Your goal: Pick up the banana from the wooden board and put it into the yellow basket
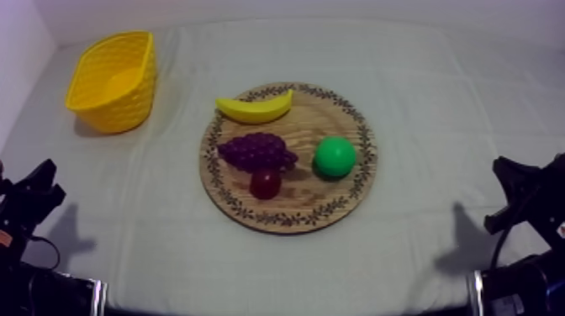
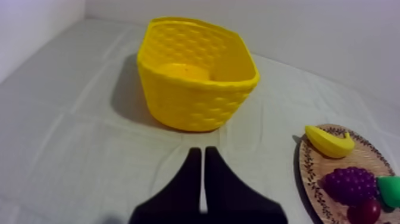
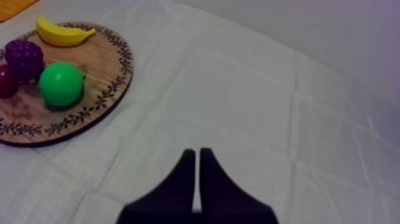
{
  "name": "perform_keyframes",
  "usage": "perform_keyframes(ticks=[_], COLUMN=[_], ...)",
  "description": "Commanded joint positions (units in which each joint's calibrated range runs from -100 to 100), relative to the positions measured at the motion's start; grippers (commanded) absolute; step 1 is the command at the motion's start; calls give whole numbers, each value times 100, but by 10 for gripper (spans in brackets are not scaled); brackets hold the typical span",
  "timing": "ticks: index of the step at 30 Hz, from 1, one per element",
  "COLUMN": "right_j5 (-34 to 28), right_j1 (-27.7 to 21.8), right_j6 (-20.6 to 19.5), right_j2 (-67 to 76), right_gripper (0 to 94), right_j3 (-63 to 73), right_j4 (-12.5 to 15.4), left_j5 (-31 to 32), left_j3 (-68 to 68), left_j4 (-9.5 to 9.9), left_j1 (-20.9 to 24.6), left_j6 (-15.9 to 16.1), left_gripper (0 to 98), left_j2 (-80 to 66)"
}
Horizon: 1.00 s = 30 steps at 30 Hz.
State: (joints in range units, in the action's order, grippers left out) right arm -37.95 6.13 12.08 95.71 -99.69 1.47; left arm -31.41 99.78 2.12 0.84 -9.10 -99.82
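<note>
Grey-white cloth (image 1: 420, 252) covers the table, with pale walls behind. The banana (image 1: 254, 107) lies on the far part of the wooden board (image 1: 324, 202), tips curled up, near the grapes (image 1: 256, 152) but apart from them. A small red fruit (image 1: 266, 183) touches the grapes on the near side, and a round green fruit (image 1: 335, 156), possibly the pear though I can't be sure, sits to the right. The yellow basket (image 1: 118, 113) stands at the far left, well apart from the board, with its mouth up.

No reach has begun. The left arm looks like the better choice, since the basket is on its side. It should open its fingers first, come down from above, and close across the banana's thick middle, crosswise to its length. Keeping to the far side would avoid nudging the grapes.

Both arms hover at their own table edges. The left gripper (image 2: 201, 154) points toward the basket, and the right gripper (image 3: 195, 154) points over bare cloth beside the board. Each has its fingers pressed together in a narrow wedge, holding nothing.
</note>
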Motion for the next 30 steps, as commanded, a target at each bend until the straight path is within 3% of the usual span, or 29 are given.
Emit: perform_keyframes(ticks=[1,19,23,30], right_j5=[-3,-3,-3,-3], right_j1=[-1,-1,-1,-1], right_j6=[0,0,0,0], right_j2=[4,4,4,4], right_gripper=[5,5,5,5], right_j3=[3,3,3,3], right_j4=[2,2,2,2], left_j5=[-149,-175,-186,38], left_j3=[0,-6,-115,-1392], left_j4=[10,14,216,466], left_j1=[57,37,14,-160], left_j6=[726,779,495,412], left_gripper=[1,1,1,1], left_j2=[0,14,254,1402])
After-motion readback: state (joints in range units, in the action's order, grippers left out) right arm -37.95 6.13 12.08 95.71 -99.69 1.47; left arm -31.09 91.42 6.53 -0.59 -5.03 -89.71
